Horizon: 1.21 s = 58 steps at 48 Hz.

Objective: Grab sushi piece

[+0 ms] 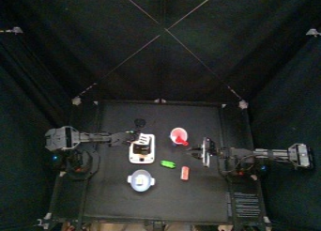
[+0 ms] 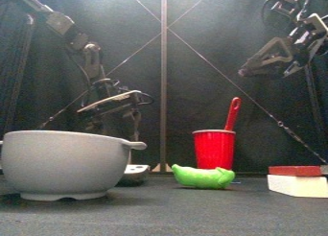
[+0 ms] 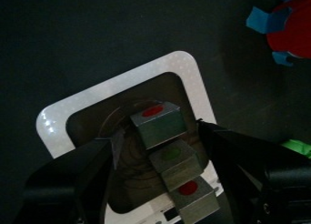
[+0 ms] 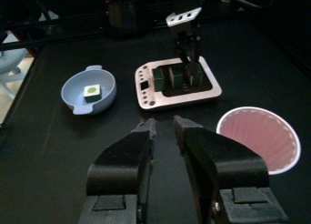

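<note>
Lying between left fingers (image 3: pixel 73 187): sushi pieces (image 3: pixel 165 155).

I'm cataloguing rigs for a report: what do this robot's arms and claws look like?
Both arms are black and built of jointed segments, with dark cables running along them. The left claw has two broad, matte black jaws. The right claw matches it, with two long, blocky black jaws. No coloured markings show on either.
</note>
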### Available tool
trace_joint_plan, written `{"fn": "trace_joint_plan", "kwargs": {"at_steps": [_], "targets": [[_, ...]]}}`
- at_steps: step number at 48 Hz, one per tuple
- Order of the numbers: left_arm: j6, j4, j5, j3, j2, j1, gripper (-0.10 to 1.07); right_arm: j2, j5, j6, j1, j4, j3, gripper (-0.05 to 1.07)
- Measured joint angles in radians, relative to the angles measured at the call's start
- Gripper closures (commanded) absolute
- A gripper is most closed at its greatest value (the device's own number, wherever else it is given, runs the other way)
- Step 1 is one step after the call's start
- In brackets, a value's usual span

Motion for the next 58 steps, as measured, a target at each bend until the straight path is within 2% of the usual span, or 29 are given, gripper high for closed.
{"fn": "trace_joint_plan", "kwargs": {"at_steps": [15, 58], "targets": [[0.000, -0.041, 0.009, 0.000, 0.011, 0.003, 0.00, 0.000, -0.002, 0.000, 0.000, -0.002, 0.000, 0.36], [0.000, -0.046, 0.021, 0.015, 0.029, 0.023, 0.02, 0.000, 0.000, 0.000, 0.000, 0.000, 0.000, 0.36]]}}
